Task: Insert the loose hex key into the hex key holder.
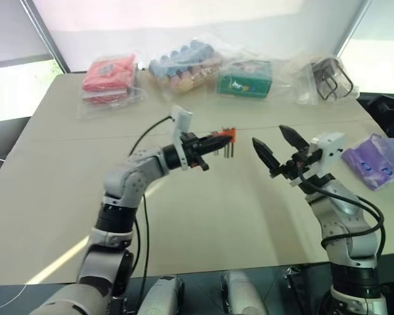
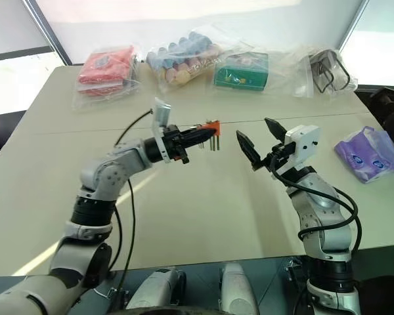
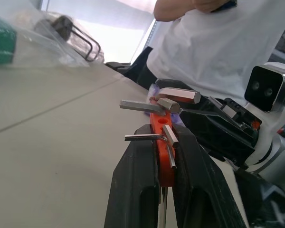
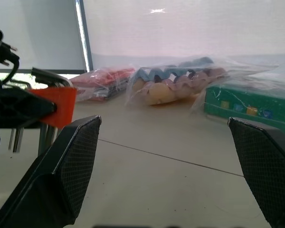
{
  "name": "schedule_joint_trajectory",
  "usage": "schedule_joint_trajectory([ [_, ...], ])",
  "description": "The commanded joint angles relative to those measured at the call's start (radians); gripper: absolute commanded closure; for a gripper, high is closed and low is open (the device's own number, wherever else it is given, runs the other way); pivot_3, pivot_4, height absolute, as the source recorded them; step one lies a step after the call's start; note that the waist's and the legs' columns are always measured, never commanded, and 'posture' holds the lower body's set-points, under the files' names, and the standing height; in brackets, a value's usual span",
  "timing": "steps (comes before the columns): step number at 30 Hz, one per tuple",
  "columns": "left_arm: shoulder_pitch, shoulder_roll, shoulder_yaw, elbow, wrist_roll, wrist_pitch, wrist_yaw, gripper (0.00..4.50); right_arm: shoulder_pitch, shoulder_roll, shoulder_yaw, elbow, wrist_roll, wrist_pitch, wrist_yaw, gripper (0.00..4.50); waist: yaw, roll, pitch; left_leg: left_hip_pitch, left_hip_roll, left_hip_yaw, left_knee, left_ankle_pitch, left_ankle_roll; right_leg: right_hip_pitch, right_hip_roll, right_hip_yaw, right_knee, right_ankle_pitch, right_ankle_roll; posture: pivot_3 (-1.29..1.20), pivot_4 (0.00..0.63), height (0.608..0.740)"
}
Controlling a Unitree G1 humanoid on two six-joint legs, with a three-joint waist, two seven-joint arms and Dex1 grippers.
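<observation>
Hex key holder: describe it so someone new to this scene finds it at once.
Start at the beige table and follow the left arm to its pincer, held above the middle of the table. The holder is the small orange-red block clamped there, with short dark keys hanging down, unlike the bagged items at the far edge.

robot lab: bagged test items (image 1: 180, 64) on a bare table (image 1: 65, 184).

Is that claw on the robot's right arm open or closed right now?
Open. The right gripper has its two black jaws spread wide with nothing between them, beside the hex key holder.
</observation>
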Motion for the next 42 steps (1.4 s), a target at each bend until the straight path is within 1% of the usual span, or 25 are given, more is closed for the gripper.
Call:
schedule_joint_trajectory([
  [1, -0.019, -0.053, 0.003, 0.083, -0.013, 0.043, 0.032, 4.50, 0.016, -0.012, -0.027, -0.016, -0.009, -0.026, -0.007, 0.06, 0.000, 0.000, 0.000, 0.000, 0.000, 0.000, 0.000, 0.000, 0.000, 0.000, 0.000, 0.000, 0.000, 0.000, 0.000, 0.00, 0.150, 0.740],
  [3, -0.026, -0.092, 0.024, 0.152, -0.028, 0.098, 0.063, 4.50, 0.036, -0.010, -0.029, -0.029, -0.019, -0.026, -0.020, 0.06, 0.000, 0.000, 0.000, 0.000, 0.000, 0.000, 0.000, 0.000, 0.000, 0.000, 0.000, 0.000, 0.000, 0.000, 0.000, 0.00, 0.150, 0.740],
  [5, -0.029, -0.108, 0.031, 0.195, -0.019, 0.121, 0.082, 4.50, 0.051, -0.009, -0.029, -0.041, -0.022, -0.026, -0.029, 0.06, 0.000, 0.000, 0.000, 0.000, 0.000, 0.000, 0.000, 0.000, 0.000, 0.000, 0.000, 0.000, 0.000, 0.000, 0.000, 0.00, 0.150, 0.740],
  [9, -0.026, -0.100, 0.027, 0.264, 0.012, 0.149, 0.098, 4.50, 0.077, -0.003, -0.029, -0.065, -0.028, -0.028, -0.048, 0.06, -0.001, 0.000, 0.000, 0.000, 0.000, 0.000, 0.000, 0.000, 0.000, 0.000, 0.000, 0.000, 0.000, 0.000, 0.000, 0.00, 0.150, 0.740],
  [14, -0.020, -0.084, 0.033, 0.289, 0.027, 0.183, 0.113, 4.50, 0.096, -0.001, -0.018, -0.080, -0.035, -0.032, -0.061, 0.06, 0.001, 0.000, 0.000, 0.000, 0.000, 0.000, 0.000, 0.000, 0.000, 0.000, 0.000, 0.000, 0.000, 0.000, 0.000, 0.00, 0.150, 0.740],
  [16, -0.017, -0.069, 0.029, 0.291, 0.039, 0.196, 0.116, 3.59, 0.093, 0.000, -0.013, -0.076, -0.038, -0.033, -0.064, 0.00, 0.001, 0.000, 0.000, 0.000, 0.000, 0.000, 0.000, 0.000, 0.000, 0.000, 0.000, 0.000, 0.000, 0.000, 0.000, 0.00, 0.150, 0.740],
  [17, -0.014, -0.062, 0.027, 0.290, 0.044, 0.202, 0.117, 3.28, 0.089, 0.001, -0.011, -0.074, -0.040, -0.033, -0.065, 0.00, 0.001, 0.000, 0.000, 0.000, 0.000, 0.000, 0.000, 0.000, 0.000, 0.000, 0.000, 0.000, 0.000, 0.000, 0.000, 0.00, 0.150, 0.740],
  [18, -0.012, -0.056, 0.027, 0.291, 0.048, 0.207, 0.120, 2.85, 0.085, 0.002, -0.009, -0.070, -0.042, -0.033, -0.065, 0.00, 0.001, 0.000, 0.000, 0.000, 0.000, 0.000, 0.000, 0.000, 0.000, 0.000, 0.000, 0.000, 0.000, 0.000, 0.000, 0.00, 0.150, 0.740],
  [19, -0.009, -0.051, 0.025, 0.288, 0.053, 0.214, 0.123, 2.26, 0.082, 0.002, -0.008, -0.068, -0.042, -0.033, -0.065, 0.00, 0.001, 0.000, 0.000, 0.000, 0.000, 0.000, 0.000, 0.000, 0.000, 0.000, 0.000, 0.000, 0.000, 0.000, 0.000, 0.00, 0.150, 0.740],
  [20, -0.008, -0.038, 0.011, 0.282, 0.069, 0.212, 0.119, 1.81, 0.077, 0.001, -0.007, -0.065, -0.043, -0.033, -0.064, 0.00, 0.001, 0.000, 0.000, 0.000, 0.000, 0.000, 0.000, 0.000, 0.000, 0.000, 0.000, 0.000, 0.000, 0.000, 0.000, 0.00, 0.150, 0.740],
  [21, -0.008, -0.023, -0.003, 0.278, 0.087, 0.210, 0.118, 1.16, 0.072, 0.000, -0.006, -0.060, -0.043, -0.032, -0.062, 0.00, 0.001, 0.000, 0.000, 0.001, 0.000, 0.000, 0.000, 0.000, 0.000, 0.001, 0.000, 0.000, 0.000, 0.000, 0.000, 0.00, 0.150, 0.740],
  [22, -0.010, -0.007, -0.019, 0.272, 0.105, 0.204, 0.114, 0.71, 0.067, -0.001, -0.005, -0.055, -0.044, -0.032, -0.060, 0.00, 0.001, 0.000, 0.000, 0.001, 0.000, 0.000, 0.000, 0.000, 0.000, 0.001, 0.000, 0.000, 0.000, 0.000, 0.000, 0.00, 0.150, 0.740],
  [23, -0.010, 0.011, -0.043, 0.263, 0.129, 0.183, 0.102, 0.13, 0.063, -0.003, -0.004, -0.052, -0.046, -0.033, -0.057, 0.00, 0.001, 0.000, -0.001, 0.002, 0.000, 0.000, 0.001, 0.000, 0.000, 0.002, 0.000, 0.000, 0.000, 0.000, 0.000, 0.00, 0.150, 0.740],
  [24, -0.008, 0.033, -0.077, 0.248, 0.159, 0.150, 0.084, 0.05, 0.060, -0.004, -0.004, -0.049, -0.048, -0.034, -0.055, 0.00, 0.000, 0.000, -0.001, 0.003, 0.000, 0.000, 0.000, 0.000, 0.000, 0.003, 0.000, 0.000, 0.000, 0.000, 0.000, 0.00, 0.150, 0.740],
  [25, -0.005, 0.082, -0.133, 0.218, 0.216, 0.071, 0.046, 0.05, 0.053, -0.010, -0.005, -0.042, -0.050, -0.035, -0.050, 0.00, -0.002, 0.000, -0.001, 0.003, 0.000, 0.000, 0.000, 0.000, 0.000, 0.004, 0.000, 0.000, 0.000, 0.000, 0.000, 0.00, 0.150, 0.740],
  [27, -0.001, 0.145, -0.202, 0.186, 0.289, -0.039, -0.002, 0.05, 0.044, -0.017, -0.007, -0.032, -0.054, -0.036, -0.044, 0.00, -0.008, 0.000, -0.001, 0.004, 0.001, 0.000, 0.000, 0.000, 0.000, 0.004, 0.001, 0.000, 0.000, 0.000, 0.000, 0.00, 0.150, 0.740],
  [31, 0.001, 0.221, -0.233, 0.179, 0.362, -0.222, -0.083, 0.05, 0.028, -0.063, -0.021, 0.000, -0.061, -0.032, -0.009, 0.00, -0.001, 0.000, -0.001, 0.004, 0.002, 0.000, -0.002, 0.000, -0.001, 0.003, 0.002, 0.001, 0.000, 0.000, 0.000, 0.00, 0.150, 0.740],
  [35, -0.007, 0.300, -0.210, 0.125, 0.380, -0.296, -0.170, 0.05, 0.029, -0.208, -0.011, 0.022, -0.067, 0.010, 0.122, 0.00, 0.008, 0.000, -0.001, 0.001, 0.000, 0.000, 0.000, 0.000, 0.000, 0.002, 0.000, 0.000, -0.002, 0.000, 0.000, 0.00, 0.150, 0.740],
  [37, -0.002, 0.341, -0.194, 0.069, 0.370, -0.302, -0.211, 0.05, 0.038, -0.295, 0.005, 0.030, -0.082, 0.020, 0.200, 0.00, 0.008, 0.000, 0.000, 0.000, -0.001, 0.000, 0.001, 0.000, 0.001, 0.002, -0.001, 0.000, -0.003, 0.000, 0.000, 0.00, 0.150, 0.740],
  [38, 0.002, 0.369, -0.180, 0.032, 0.361, -0.300, -0.232, 0.05, 0.047, -0.352, 0.011, 0.033, -0.081, 0.027, 0.261, 0.00, 0.007, 0.000, 0.000, 0.000, -0.001, 0.000, 0.001, 0.000, 0.001, 0.003, -0.001, 0.000, -0.003, 0.000, 0.000, 0.00, 0.150, 0.740],
  [40, 0.011, 0.414, -0.149, -0.029, 0.339, -0.285, -0.261, 0.05, 0.053, -0.438, 0.011, 0.038, -0.075, 0.040, 0.349, 0.00, 0.004, 0.000, 0.000, 0.000, -0.001, 0.000, 0.001, -0.003, 0.005, 0.003, -0.001, 0.000, -0.004, 0.000, 0.000, 0.00, 0.150, 0.740],
  [42, 0.025, 0.454, -0.118, -0.076, 0.313, -0.260, -0.288, 0.05, 0.051, -0.503, 0.007, 0.041, -0.065, 0.055, 0.410, 0.00, 0.000, 0.000, 0.000, 0.000, 0.000, 0.000, 0.001, -0.004, 0.006, 0.003, -0.001, -0.001, -0.005, 0.000, 0.000, 0.00, 0.150, 0.740],
])
